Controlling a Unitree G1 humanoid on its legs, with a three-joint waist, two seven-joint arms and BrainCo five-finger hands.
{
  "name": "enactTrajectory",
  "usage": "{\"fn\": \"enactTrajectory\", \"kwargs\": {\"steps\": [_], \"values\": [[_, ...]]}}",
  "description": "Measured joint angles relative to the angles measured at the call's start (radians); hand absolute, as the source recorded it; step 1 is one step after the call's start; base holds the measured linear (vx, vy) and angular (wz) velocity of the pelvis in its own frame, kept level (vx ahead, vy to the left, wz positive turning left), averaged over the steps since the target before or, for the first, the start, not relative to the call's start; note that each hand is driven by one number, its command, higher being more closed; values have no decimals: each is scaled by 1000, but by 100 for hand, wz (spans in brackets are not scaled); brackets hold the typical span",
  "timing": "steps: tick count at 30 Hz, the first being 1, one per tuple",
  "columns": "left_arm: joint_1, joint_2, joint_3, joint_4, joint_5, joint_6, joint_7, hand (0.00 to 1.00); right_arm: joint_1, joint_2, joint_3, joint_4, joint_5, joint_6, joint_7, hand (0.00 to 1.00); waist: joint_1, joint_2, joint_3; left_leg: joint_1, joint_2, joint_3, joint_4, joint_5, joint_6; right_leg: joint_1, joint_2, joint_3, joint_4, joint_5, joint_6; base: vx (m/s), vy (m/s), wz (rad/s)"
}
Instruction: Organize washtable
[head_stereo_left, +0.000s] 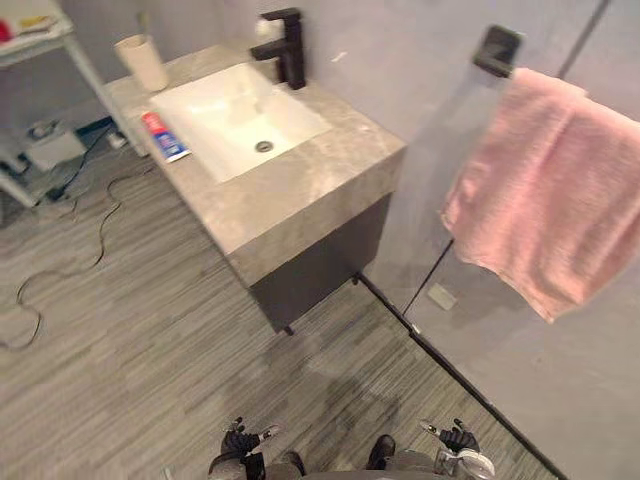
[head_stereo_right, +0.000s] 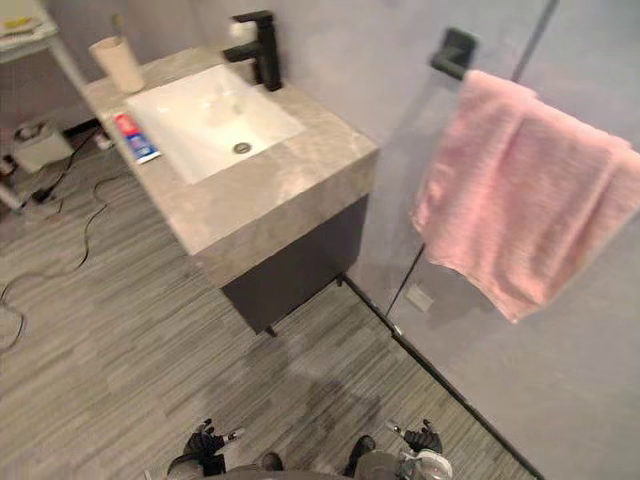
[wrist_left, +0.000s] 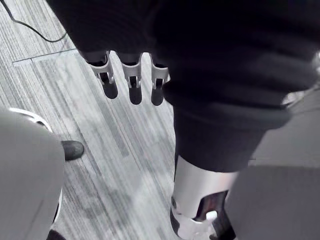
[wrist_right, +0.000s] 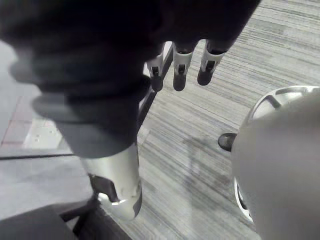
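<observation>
A grey stone washtable (head_stereo_left: 300, 185) stands against the wall, with a white sink (head_stereo_left: 235, 115) set in it and a black faucet (head_stereo_left: 285, 45) behind. A beige cup (head_stereo_left: 143, 62) stands at its far left corner. A red, white and blue toothpaste tube (head_stereo_left: 163, 136) lies on the top left of the sink. A pink towel (head_stereo_left: 545, 195) hangs on a wall rail to the right. My left hand (head_stereo_left: 240, 440) and right hand (head_stereo_left: 455, 438) hang low, far from the table. In the wrist views the left hand's fingers (wrist_left: 131, 80) and the right hand's fingers (wrist_right: 181, 65) are straight and hold nothing.
A white shelf unit (head_stereo_left: 30, 40) stands left of the washtable, with a white box (head_stereo_left: 55, 150) and cables (head_stereo_left: 60, 260) on the grey striped floor beneath and beside it. The towel rail's black bracket (head_stereo_left: 498, 48) sticks out from the wall.
</observation>
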Motion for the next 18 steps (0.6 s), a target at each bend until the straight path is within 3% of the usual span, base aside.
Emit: {"fn": "enactTrajectory", "kwargs": {"steps": [5,7,9,10,11,12,16,17,18], "values": [[14,9,2,-4,17,-8,1,0,-9,-7,2,1,0,-2,0,0,5,2,-1,-12,-37,-112,-84,69,31,16,-13,-69,-21,-2,10,-121,26,68],[14,1,25,-7,17,-13,0,0,-12,-13,1,7,0,-3,1,0,20,3,4,-44,-42,-146,-67,71,29,16,-19,-103,-19,-9,18,-102,8,71],[13,-1,48,-12,13,-18,0,0,-20,-20,-4,32,0,-5,0,0,21,-1,10,-111,-40,-144,9,46,53,18,-32,-150,-17,-20,27,-93,30,85],[10,-1,66,-13,9,-17,0,0,-22,-22,-7,41,0,-5,-1,0,22,-3,14,-139,-12,-41,47,16,89,25,-42,-202,-18,-19,27,-15,35,110],[8,-3,90,-11,-4,-16,1,0,-21,-21,-11,41,6,-5,-4,0,15,-13,22,-142,25,66,54,14,92,41,-59,-263,-15,-2,17,31,11,121],[7,-4,99,-9,-14,-16,0,0,-21,-23,-15,41,10,-5,-10,0,10,-14,27,-142,34,91,54,17,89,52,-68,-288,-7,3,20,74,29,125],[-2,-3,167,-12,-37,-15,3,0,-47,-51,-37,37,9,-6,-22,0,26,-26,57,-190,78,156,84,20,42,89,-130,-348,25,-14,34,-7,130,73],[8,5,183,-4,-37,-15,9,0,-63,-54,-40,34,8,-8,-22,0,25,-22,59,-219,121,194,153,40,13,94,-145,-331,34,-5,59,-17,167,-16],[11,6,190,4,-37,-14,12,0,-68,-53,-39,30,8,-9,-22,0,25,-15,55,-215,124,224,176,38,19,96,-154,-318,38,1,74,55,253,-31]]}}
